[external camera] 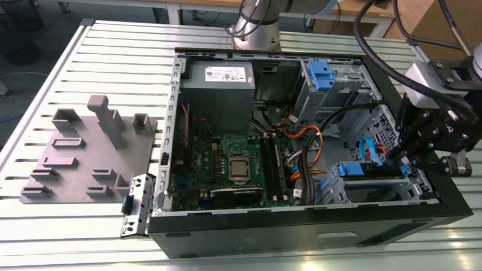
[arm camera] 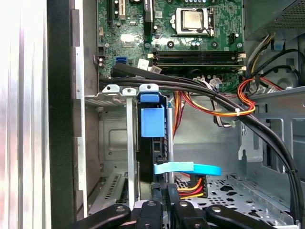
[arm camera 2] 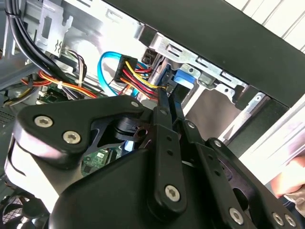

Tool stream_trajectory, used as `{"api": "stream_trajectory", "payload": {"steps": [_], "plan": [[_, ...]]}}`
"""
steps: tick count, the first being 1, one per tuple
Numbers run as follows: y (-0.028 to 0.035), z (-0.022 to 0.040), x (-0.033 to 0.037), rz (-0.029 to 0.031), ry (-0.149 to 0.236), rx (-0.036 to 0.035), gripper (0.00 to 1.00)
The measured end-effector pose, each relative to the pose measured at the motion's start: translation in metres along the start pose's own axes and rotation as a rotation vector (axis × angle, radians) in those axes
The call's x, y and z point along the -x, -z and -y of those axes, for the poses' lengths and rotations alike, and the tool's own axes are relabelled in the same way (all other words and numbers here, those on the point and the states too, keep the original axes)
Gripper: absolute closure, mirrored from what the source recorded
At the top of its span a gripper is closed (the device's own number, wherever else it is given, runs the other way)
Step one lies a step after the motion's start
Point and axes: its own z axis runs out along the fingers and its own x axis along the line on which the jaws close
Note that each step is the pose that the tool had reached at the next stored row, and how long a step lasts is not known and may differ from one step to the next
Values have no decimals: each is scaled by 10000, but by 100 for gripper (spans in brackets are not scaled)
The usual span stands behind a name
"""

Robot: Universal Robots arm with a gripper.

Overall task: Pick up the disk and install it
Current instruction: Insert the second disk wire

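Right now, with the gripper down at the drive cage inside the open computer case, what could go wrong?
1. The red, yellow and black power cable bundle and the flat light-blue data cable lie right beside the black gripper; they could snag or get pinched.
2. The silver-grey disk in its blue carrier frame stands edge-on in the metal drive cage; a slight tilt might jam it against the rails.

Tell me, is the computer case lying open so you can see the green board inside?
Yes: in the exterior view the computer case has its side off, and the green board shows inside.
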Motion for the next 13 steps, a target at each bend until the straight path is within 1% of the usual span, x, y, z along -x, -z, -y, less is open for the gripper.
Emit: {"api": "stream_trajectory", "payload": {"steps": [7, 13], "plan": [[5, 1, -64, -3, 0, 0, 84], [4, 1, -70, -1, 0, 0, 84]]}}
